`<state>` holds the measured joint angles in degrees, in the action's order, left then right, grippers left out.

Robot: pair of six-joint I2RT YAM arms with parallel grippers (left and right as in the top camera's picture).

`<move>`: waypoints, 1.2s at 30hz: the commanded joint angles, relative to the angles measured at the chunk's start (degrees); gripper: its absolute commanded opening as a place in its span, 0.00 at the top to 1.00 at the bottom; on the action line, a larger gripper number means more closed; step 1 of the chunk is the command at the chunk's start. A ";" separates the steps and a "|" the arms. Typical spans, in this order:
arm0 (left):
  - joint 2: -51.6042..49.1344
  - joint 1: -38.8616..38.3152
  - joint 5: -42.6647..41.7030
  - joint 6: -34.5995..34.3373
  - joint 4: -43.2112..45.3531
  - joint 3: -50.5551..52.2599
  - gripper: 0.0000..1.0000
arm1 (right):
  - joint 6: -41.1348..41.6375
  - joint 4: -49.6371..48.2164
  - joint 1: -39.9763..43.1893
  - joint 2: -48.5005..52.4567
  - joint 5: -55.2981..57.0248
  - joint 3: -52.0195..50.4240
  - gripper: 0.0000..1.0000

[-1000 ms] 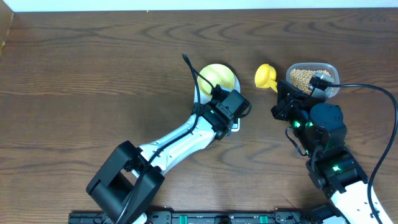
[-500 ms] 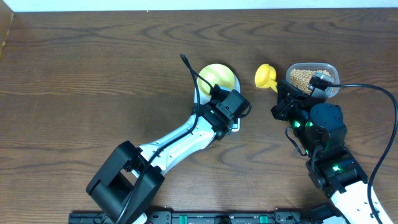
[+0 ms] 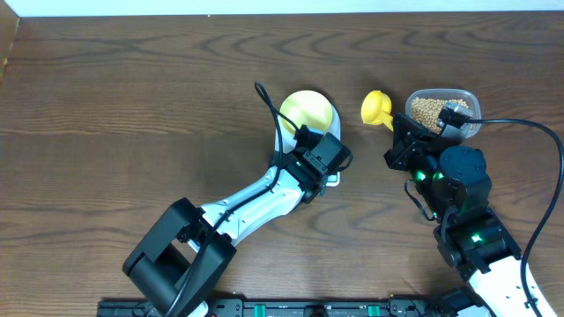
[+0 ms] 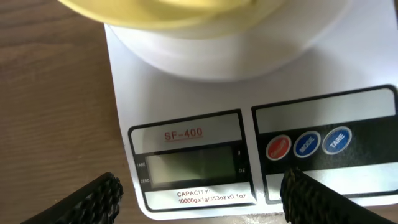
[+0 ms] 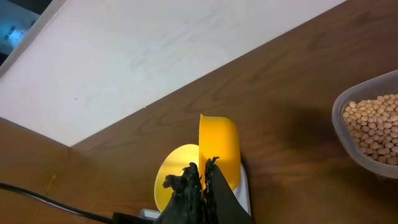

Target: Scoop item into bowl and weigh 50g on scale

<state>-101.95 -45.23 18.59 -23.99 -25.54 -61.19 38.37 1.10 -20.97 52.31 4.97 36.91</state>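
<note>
Over the near end of the scale (image 4: 186,93), the open left gripper (image 4: 205,200) is sliding a little toward the front, maybe to switch it on. The right gripper (image 5: 203,169) is squeezing the scoop (image 3: 376,107). Beans (image 3: 429,109) are sitting far right, not in the bowl (image 3: 308,107).

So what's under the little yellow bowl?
The white scale is under the bowl. Its display and round buttons stick out in front. The part of its top beneath the bowl is hidden.
</note>
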 commanded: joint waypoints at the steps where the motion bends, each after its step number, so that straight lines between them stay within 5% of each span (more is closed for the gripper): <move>1: -0.83 0.07 1.70 -0.26 0.57 0.13 0.17 | 0.13 -0.04 0.42 -0.68 0.92 0.96 0.99; 36: -2.27 0.92 2.05 -0.28 3.50 1.09 0.16 | 0.13 -0.02 0.42 -0.68 0.72 0.96 0.99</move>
<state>-102.69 -44.62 19.64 -23.99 -22.24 -60.97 38.37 1.10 -20.97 52.31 4.95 36.91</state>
